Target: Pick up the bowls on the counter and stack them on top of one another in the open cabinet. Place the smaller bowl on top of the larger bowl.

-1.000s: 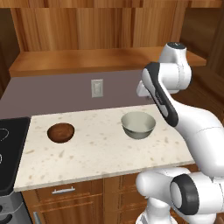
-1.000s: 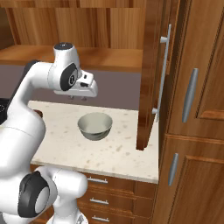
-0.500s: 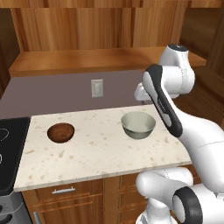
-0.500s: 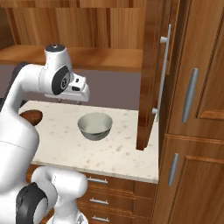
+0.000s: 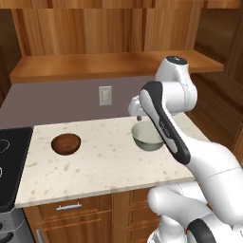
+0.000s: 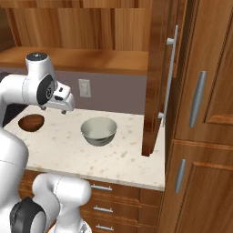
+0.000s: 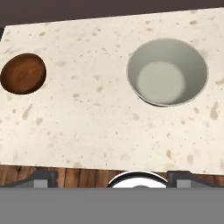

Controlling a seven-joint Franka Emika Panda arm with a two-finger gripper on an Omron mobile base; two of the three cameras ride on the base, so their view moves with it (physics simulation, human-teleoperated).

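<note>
Bowls untouched, approach step in hand

Left base view: my gripper (image 5: 137, 110) hangs above the counter (image 5: 104, 161), just over the back rim of the larger bowl (image 5: 147, 137), with my forearm crossing in front of it. The smaller bowl (image 5: 66, 144) sits well apart toward the stovetop (image 5: 12, 166). How far my fingers are spread I cannot tell from here, since the hand is turned away.

Right base view: the gripper (image 6: 63, 101) hovers between the two bowls and above them, touching neither. The larger bowl (image 6: 98, 130) stands upright near the middle of the counter; the smaller bowl (image 6: 32, 122) is in full view, clear of my arm. The open cabinet (image 6: 91, 61) shelf above is bare wood (its door (image 6: 157, 77) swung out toward the camera).

Hand view: looking straight down, the larger bowl (image 7: 167, 72) lies upper right, the smaller bowl (image 7: 23, 73) at the left edge. The fingertips are barely visible, probably apart, though I would not swear to it.

Nothing is held. Next I should centre over the smaller bowl's rim, descend and pinch its wall.
</note>
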